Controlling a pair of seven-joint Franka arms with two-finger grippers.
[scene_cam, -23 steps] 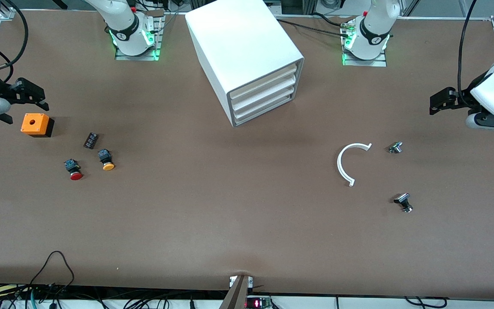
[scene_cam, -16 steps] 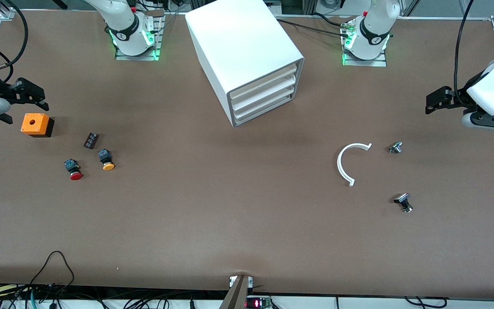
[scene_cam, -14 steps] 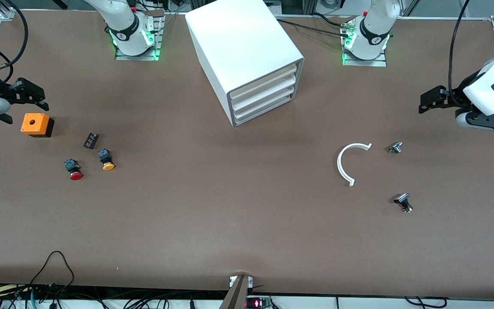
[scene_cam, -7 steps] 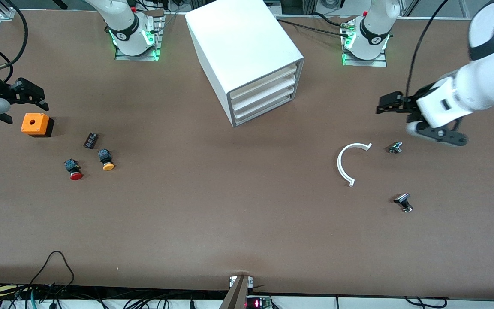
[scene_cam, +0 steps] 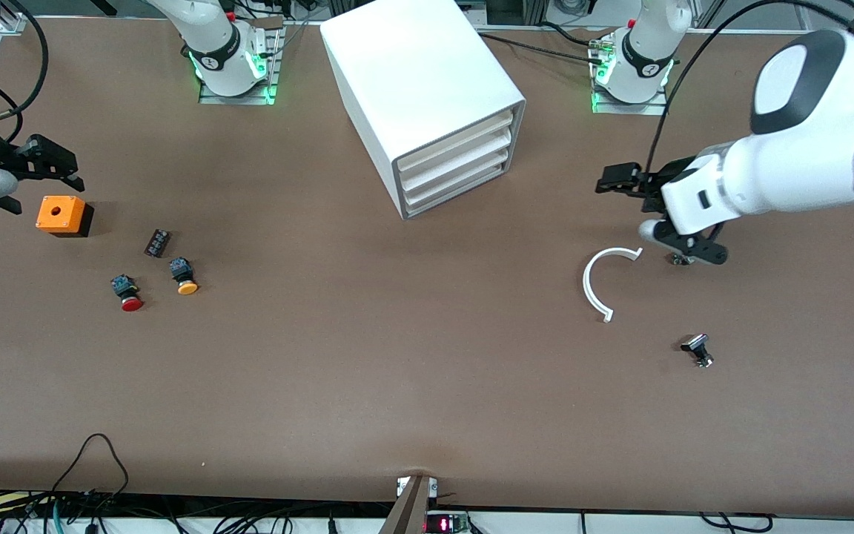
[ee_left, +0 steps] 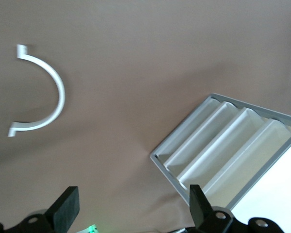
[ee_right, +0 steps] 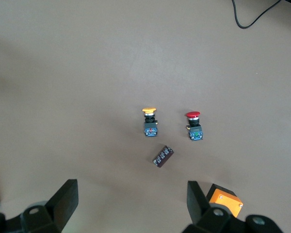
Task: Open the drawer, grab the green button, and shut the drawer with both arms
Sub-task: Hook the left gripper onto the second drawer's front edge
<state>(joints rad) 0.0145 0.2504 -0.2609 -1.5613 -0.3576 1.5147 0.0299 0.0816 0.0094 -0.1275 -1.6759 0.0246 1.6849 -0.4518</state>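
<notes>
The white cabinet (scene_cam: 427, 89) stands at the middle of the table near the arm bases, with all four drawers shut. The lowest drawer (scene_cam: 458, 190) also shows in the left wrist view (ee_left: 190, 130). The green button is hidden. My left gripper (scene_cam: 614, 180) is open and empty. It hangs over bare table between the cabinet's front and the left arm's end, and it also shows in the left wrist view (ee_left: 132, 211). My right gripper (scene_cam: 53, 165) waits open and empty above the orange box, and it also shows in the right wrist view (ee_right: 130, 204).
An orange box (scene_cam: 61, 215), a black terminal block (scene_cam: 157, 242), a red-capped button (scene_cam: 128, 294) and a yellow-capped button (scene_cam: 184, 278) lie toward the right arm's end. A white arc piece (scene_cam: 596, 285) and two small metal parts (scene_cam: 697, 350) lie toward the left arm's end.
My left arm has swung in from the table's end toward the cabinet's front, with its gripper still open. The right arm has not moved.
</notes>
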